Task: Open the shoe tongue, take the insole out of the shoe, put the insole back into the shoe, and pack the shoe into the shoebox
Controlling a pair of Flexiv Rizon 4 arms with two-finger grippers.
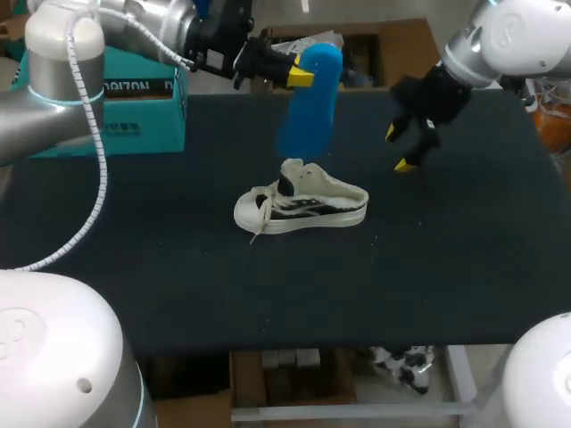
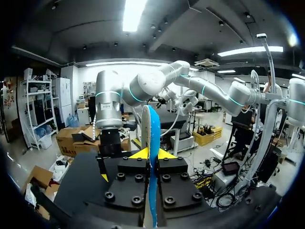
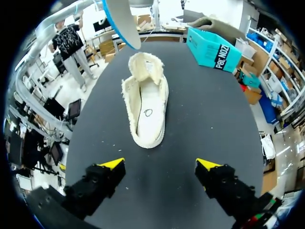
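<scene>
A cream and black shoe (image 1: 302,204) lies on its sole in the middle of the dark table (image 1: 134,250), its tongue pulled up and its inside bare (image 3: 147,107). My left gripper (image 1: 302,71) is shut on a blue insole (image 1: 310,100), held on edge in the air above and behind the shoe. In the left wrist view the insole (image 2: 151,138) is pinched between the yellow tips (image 2: 152,153). My right gripper (image 1: 401,147) hangs open to the right of the shoe, its fingers (image 3: 112,164) spread wide with nothing between them. The teal shoebox (image 1: 138,94) stands at the back left.
An open cardboard box (image 1: 393,45) sits behind the table's far edge. A cable (image 1: 89,143) hangs from my left arm over the table's left part. The shoebox (image 3: 213,49) also shows beyond the shoe in the right wrist view.
</scene>
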